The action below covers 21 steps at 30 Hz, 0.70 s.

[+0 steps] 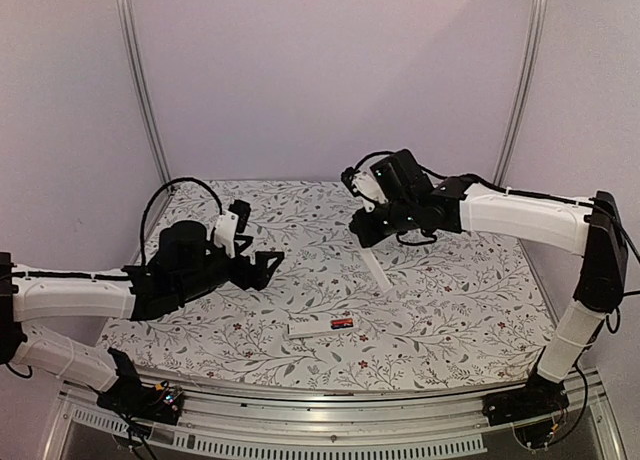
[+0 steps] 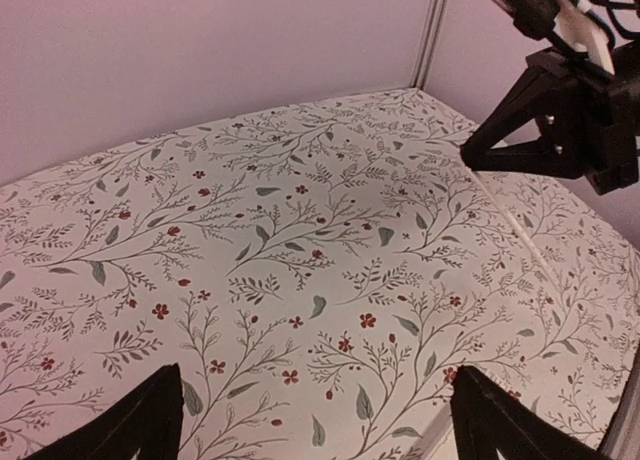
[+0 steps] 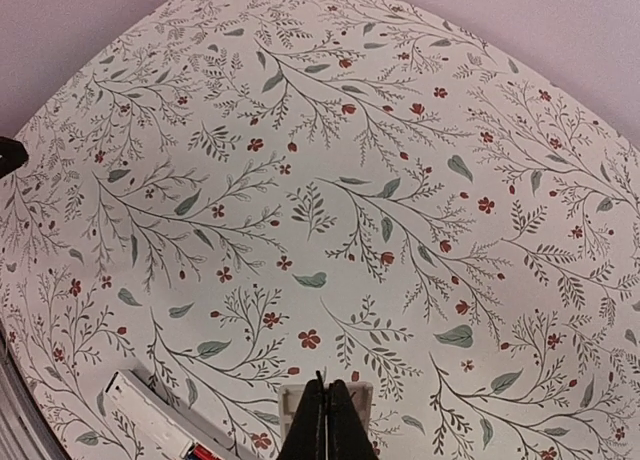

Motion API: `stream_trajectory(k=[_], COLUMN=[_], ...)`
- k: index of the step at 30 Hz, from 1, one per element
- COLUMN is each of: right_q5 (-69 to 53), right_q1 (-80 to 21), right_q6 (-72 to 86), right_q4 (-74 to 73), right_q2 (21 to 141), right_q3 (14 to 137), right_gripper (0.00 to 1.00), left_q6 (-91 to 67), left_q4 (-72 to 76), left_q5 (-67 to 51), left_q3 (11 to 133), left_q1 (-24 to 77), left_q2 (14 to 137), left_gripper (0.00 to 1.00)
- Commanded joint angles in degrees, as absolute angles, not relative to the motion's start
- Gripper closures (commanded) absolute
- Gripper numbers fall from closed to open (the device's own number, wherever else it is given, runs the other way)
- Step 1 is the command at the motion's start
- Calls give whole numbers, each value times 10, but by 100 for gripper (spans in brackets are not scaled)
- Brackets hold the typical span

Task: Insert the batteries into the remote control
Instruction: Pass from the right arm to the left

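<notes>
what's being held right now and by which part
The right gripper is shut on the upper end of a thin white strip; the left gripper is open and empty.

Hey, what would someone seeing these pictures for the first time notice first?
Most likely the right gripper, shut on a slim white strip that slants down toward the flowered table at mid-right. Next, the white remote control lying near the front edge, with small red-orange and black batteries at its right end. The left gripper hangs open and empty at left.
</notes>
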<state>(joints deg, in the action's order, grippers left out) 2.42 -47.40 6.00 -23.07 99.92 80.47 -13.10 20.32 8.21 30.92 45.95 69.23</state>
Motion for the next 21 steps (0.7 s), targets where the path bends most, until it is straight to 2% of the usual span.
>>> stream_trajectory(k=[1,13,21], right_q5=[24,55,107], right_q1=[-513,-608,-635], right_q6=[40,25,29], right_q4=[-174,-81,-79], right_q2=[962,968,971], right_q3=[840,900,911], right_gripper=[100,100,100], left_q6=[-129,-212,-255], left_q4=[216,229,218], left_q5=[74,92,129], left_q3=[330,406,421], left_q1=[501,558,558], left_q2=[663,697,709], left_gripper=[6,2,11])
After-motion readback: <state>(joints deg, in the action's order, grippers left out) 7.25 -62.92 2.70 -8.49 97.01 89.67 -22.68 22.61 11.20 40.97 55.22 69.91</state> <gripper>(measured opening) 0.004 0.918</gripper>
